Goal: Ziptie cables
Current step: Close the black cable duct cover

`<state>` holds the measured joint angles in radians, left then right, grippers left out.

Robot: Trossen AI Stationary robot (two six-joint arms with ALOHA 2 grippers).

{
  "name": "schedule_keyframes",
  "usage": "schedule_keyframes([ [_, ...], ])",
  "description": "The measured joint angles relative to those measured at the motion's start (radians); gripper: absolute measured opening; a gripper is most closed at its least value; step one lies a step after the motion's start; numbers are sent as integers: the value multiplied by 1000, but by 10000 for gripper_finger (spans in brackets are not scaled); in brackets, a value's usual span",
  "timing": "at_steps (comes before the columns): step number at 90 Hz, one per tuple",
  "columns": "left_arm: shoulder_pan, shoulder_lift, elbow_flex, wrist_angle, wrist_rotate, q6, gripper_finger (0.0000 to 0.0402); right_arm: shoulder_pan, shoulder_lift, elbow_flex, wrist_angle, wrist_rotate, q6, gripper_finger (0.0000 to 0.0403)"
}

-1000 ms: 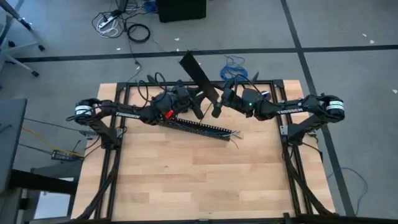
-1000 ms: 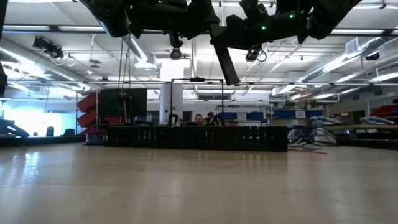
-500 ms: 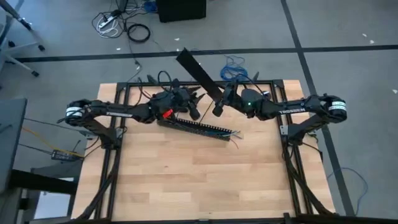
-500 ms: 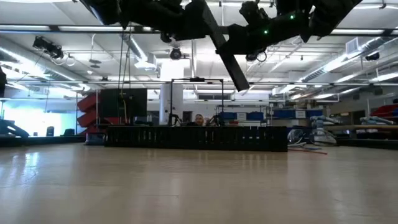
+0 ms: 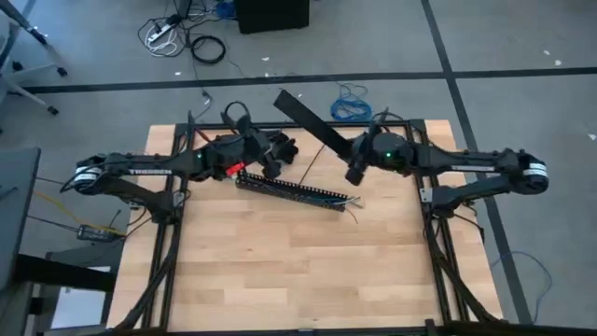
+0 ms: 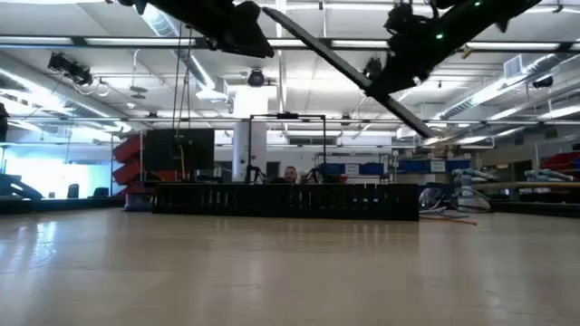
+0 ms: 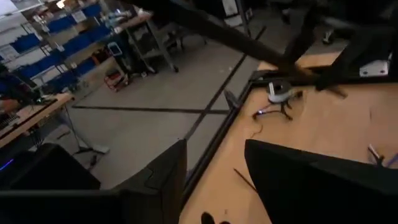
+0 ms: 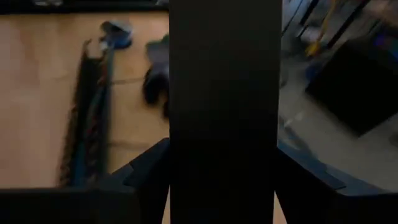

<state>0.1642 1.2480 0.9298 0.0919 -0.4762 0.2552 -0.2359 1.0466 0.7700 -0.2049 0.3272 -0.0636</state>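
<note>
From above, the right pincer grips one end of a long black strip raised over the desk; its wrist camera shows the strip clamped between both fingers. The left pincer hovers near the slotted black channel holding the cables; its fingers stand apart, holding nothing, in its wrist view.
</note>
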Motion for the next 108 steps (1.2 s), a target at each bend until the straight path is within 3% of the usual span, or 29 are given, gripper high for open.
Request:
schedule_keyframes([
  [16,-1,0,0,-19,83,0,158,-3,-73,0,-230,-186,169,230],
  [38,5,4,0,-11,327,40,158,39,-31,0,-419,-302,312,230],
  [46,7,16,0,-18,372,52,158,70,-5,0,-439,-344,334,230],
  [68,7,71,0,16,423,50,158,155,74,0,-452,-347,362,230],
  [108,41,290,0,199,665,-1,158,227,186,-14,-484,-343,346,231],
])
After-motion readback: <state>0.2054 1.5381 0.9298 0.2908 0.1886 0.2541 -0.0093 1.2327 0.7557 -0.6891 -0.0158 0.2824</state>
